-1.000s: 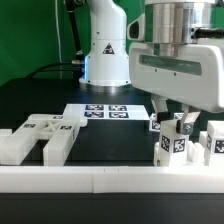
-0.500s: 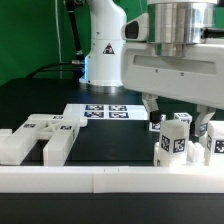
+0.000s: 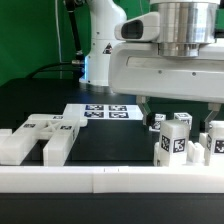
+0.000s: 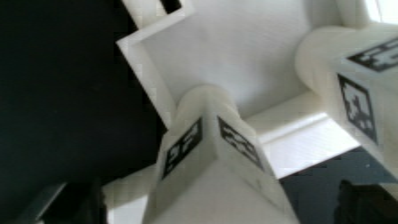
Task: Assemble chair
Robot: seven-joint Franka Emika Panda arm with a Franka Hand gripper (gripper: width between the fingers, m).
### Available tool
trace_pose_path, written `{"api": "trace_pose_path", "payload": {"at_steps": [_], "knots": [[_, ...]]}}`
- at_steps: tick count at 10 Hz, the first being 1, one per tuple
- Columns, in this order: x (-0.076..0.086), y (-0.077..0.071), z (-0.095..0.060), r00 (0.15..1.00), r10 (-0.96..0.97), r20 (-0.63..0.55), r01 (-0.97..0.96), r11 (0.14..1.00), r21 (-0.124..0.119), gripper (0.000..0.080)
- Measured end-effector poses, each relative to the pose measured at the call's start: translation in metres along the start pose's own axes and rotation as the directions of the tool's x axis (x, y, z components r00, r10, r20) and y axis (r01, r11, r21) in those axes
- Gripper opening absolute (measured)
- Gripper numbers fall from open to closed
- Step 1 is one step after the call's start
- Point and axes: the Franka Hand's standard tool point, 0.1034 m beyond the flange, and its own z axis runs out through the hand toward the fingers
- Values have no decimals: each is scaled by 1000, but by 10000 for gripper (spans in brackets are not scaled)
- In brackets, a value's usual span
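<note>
An upright white chair post (image 3: 172,140) with black-and-white tags stands at the exterior view's right, just behind the front rail. A second tagged post (image 3: 214,142) stands beside it. My gripper (image 3: 181,118) hangs over the first post, its dark fingers (image 3: 146,110) spread wide to either side and apart from it. In the wrist view the post (image 4: 214,150) fills the middle, with the fingers (image 4: 54,203) dark at the corners and the gripper (image 4: 217,208) open. Slotted white chair blocks (image 3: 42,135) lie at the left.
The marker board (image 3: 105,111) lies flat behind the parts, in front of the arm's base (image 3: 105,60). A long white border rail (image 3: 100,178) runs along the front. Another white chair piece (image 4: 222,60) lies below the gripper.
The fingers have spread apart from around the top of the upright post, and the gripper body has turned in place in the exterior view. The post stays standing.
</note>
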Motion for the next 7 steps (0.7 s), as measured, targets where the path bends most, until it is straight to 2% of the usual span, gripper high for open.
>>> {"api": "trace_pose_path", "payload": {"at_steps": [3,7], "knots": [[2,1,-1,979,-203,-3,203,979,-2,649],[4,5,-1,885,-466,-1,466,885,-7,649]]}}
